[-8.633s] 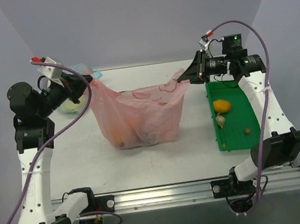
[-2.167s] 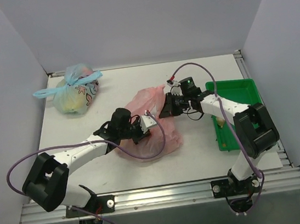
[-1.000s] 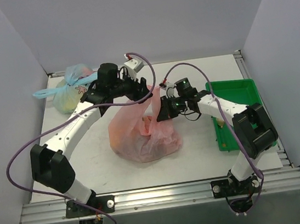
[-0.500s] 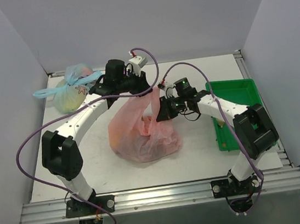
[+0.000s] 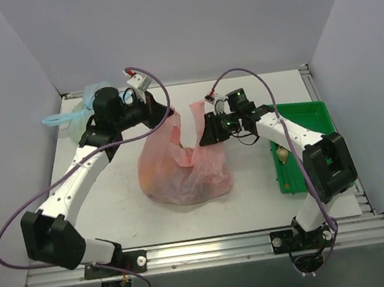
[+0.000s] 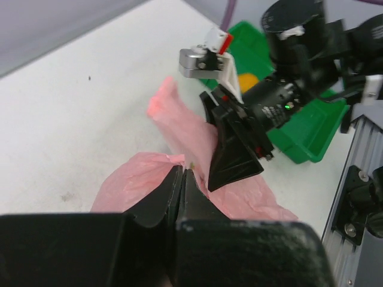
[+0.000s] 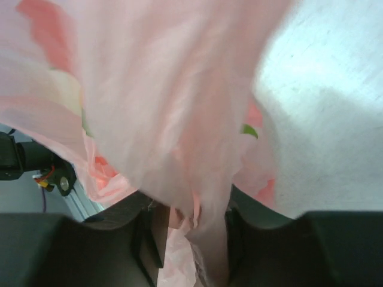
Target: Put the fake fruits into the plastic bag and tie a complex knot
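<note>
The pink plastic bag [image 5: 181, 172] stands on the table's middle, bulging, with orange fruit shapes dim through its left side. My left gripper [image 5: 169, 116] is shut on the bag's left top strip, seen pinched in the left wrist view [image 6: 182, 171]. My right gripper [image 5: 204, 138] is opening on the bag's right top part; in the right wrist view [image 7: 194, 221] bunched pink plastic [image 7: 179, 119] runs between the fingers. The two parts stand up with a dip between them. A yellow-orange fruit [image 6: 248, 81] and a pale piece [image 5: 282, 153] lie in the green tray. No pink knot lump is in view.
The green tray [image 5: 309, 117] sits at the right, beside the right arm. The pale blue bag [image 5: 86, 101] lies at the back left, mostly hidden behind my left arm. Grey walls close the back and sides.
My left arm has swung left and drawn its pinched strip away from the right gripper. The right gripper has risen a little toward the back and is opening.
</note>
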{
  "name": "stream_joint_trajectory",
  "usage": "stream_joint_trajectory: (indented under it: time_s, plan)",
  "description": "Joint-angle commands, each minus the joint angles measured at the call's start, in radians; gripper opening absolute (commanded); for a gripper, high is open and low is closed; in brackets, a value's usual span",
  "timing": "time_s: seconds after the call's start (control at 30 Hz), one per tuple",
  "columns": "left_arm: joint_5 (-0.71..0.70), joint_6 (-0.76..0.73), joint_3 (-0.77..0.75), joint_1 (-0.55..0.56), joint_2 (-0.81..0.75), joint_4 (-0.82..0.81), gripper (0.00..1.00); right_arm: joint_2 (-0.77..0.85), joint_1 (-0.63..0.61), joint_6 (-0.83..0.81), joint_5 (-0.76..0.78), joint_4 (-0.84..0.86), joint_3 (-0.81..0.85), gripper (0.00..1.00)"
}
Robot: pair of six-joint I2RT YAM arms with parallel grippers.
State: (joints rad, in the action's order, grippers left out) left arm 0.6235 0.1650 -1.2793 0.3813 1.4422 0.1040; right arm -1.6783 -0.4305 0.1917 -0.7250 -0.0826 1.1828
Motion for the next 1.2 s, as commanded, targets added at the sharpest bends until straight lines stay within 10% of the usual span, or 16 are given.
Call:
stream_joint_trajectory:
  time_s: [0.0,0.13,0.47,1.17]
  plan:
    - [0.096,0.044,0.052,-0.004,-0.123,-0.172,0.00,0.034,0.018,0.011,-0.034,-0.043,0.087,0.33]
    - [0.107,0.068,0.098,-0.009,-0.164,-0.190,0.00,0.104,0.022,-0.009,-0.033,-0.048,0.130,0.67]
    - [0.097,0.082,0.166,-0.015,-0.236,-0.204,0.00,0.273,0.004,-0.017,-0.016,0.202,0.115,0.98]
    - [0.090,0.151,0.201,-0.022,-0.333,-0.239,0.00,0.121,-0.254,0.074,-0.083,0.561,0.103,1.00]
